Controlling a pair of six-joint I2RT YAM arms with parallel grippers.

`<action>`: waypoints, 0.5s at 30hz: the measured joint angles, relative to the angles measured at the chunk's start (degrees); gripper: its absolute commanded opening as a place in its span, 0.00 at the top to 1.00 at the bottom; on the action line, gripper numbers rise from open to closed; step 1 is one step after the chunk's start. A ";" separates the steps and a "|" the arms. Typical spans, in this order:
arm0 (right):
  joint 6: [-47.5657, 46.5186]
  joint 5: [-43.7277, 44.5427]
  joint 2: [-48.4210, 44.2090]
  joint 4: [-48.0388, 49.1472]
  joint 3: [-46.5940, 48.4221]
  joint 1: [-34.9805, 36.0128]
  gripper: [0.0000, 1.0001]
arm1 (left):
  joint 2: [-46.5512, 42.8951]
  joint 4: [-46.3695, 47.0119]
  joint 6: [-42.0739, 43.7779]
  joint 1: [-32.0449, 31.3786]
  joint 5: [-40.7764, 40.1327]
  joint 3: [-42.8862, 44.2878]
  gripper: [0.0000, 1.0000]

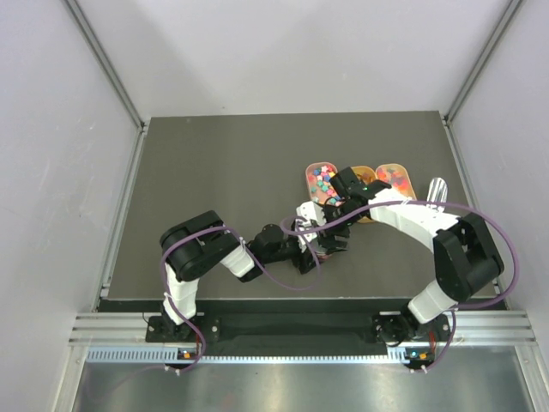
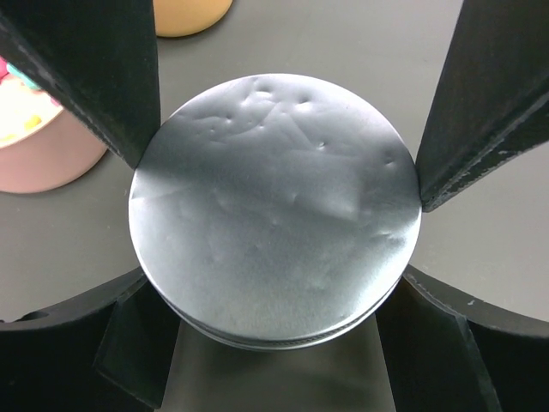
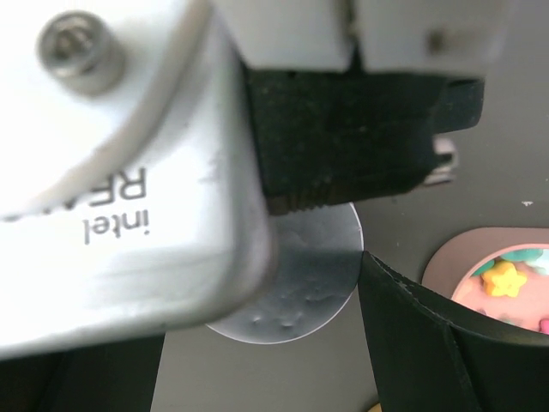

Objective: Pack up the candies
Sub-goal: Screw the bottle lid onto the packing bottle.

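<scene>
The candies lie in oval trays at the back right: multicoloured ones (image 1: 322, 178) and red-orange ones (image 1: 395, 176). The left wrist view catches a few (image 2: 15, 90), and the right wrist view shows a yellow star candy (image 3: 502, 279). In front of the trays stands the small jar with its silver lid (image 2: 274, 206). My left gripper (image 1: 313, 249) holds it, both fingers (image 2: 94, 69) pressed against its sides. My right gripper (image 1: 330, 230) reaches over it, and one finger (image 3: 412, 335) touches the lid's (image 3: 322, 283) rim. Its other finger is hidden behind the left wrist's camera housing (image 3: 129, 172).
A middle tray (image 1: 364, 176) with orange contents sits between the two candy trays. A clear, pale object (image 1: 437, 190) lies right of them. Both arms cross close together over the dark mat (image 1: 214, 172). Grey walls enclose the table on three sides.
</scene>
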 measured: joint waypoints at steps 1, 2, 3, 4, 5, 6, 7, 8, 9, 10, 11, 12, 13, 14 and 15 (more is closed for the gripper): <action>0.74 0.22 -0.09 0.33 -0.13 0.15 0.32 | 0.00 0.09 -0.02 0.02 0.00 -0.07 0.45; 1.88 0.50 -0.39 1.07 -0.48 0.35 0.32 | 0.00 0.20 -0.02 0.07 0.00 -0.17 0.45; 2.73 0.70 -0.50 1.53 -0.68 0.48 0.32 | -0.04 0.24 -0.02 0.13 0.00 -0.22 0.45; 3.67 0.87 -0.66 1.92 -0.81 0.55 0.32 | -0.11 0.22 -0.04 0.17 0.04 -0.26 0.45; 5.09 1.07 -0.83 2.73 -1.11 0.74 0.32 | -0.13 0.22 -0.02 0.24 0.02 -0.31 0.45; 6.29 1.38 -1.07 3.32 -1.38 0.87 0.32 | -0.15 0.22 -0.13 0.31 0.02 -0.33 0.45; 7.15 1.60 -1.31 3.76 -1.64 1.01 0.32 | -0.17 0.22 -0.17 0.37 0.07 -0.35 0.45; 8.22 1.92 -1.70 4.52 -2.12 1.20 0.32 | -0.22 0.17 -0.26 0.42 0.07 -0.37 0.44; 9.11 2.19 -2.05 5.20 -2.51 1.36 0.32 | -0.24 0.17 -0.37 0.44 0.07 -0.37 0.45; 10.01 2.49 -2.38 5.90 -2.95 1.51 0.32 | -0.24 0.17 -0.44 0.46 0.04 -0.39 0.44; 10.82 2.78 -2.69 6.49 -3.34 1.62 0.32 | -0.26 0.17 -0.48 0.48 0.04 -0.39 0.44; 11.47 2.99 -2.95 6.95 -3.61 1.75 0.31 | -0.26 0.20 -0.61 0.48 0.04 -0.42 0.45; 12.35 3.28 -3.23 7.65 -4.02 1.90 0.32 | -0.26 0.20 -0.72 0.52 0.04 -0.42 0.45; 13.25 3.56 -3.52 8.33 -4.44 2.03 0.32 | -0.28 0.20 -0.83 0.55 0.04 -0.44 0.45; 14.21 3.85 -3.85 9.01 -4.83 2.14 0.32 | -0.35 0.15 -0.96 0.55 -0.02 -0.44 0.45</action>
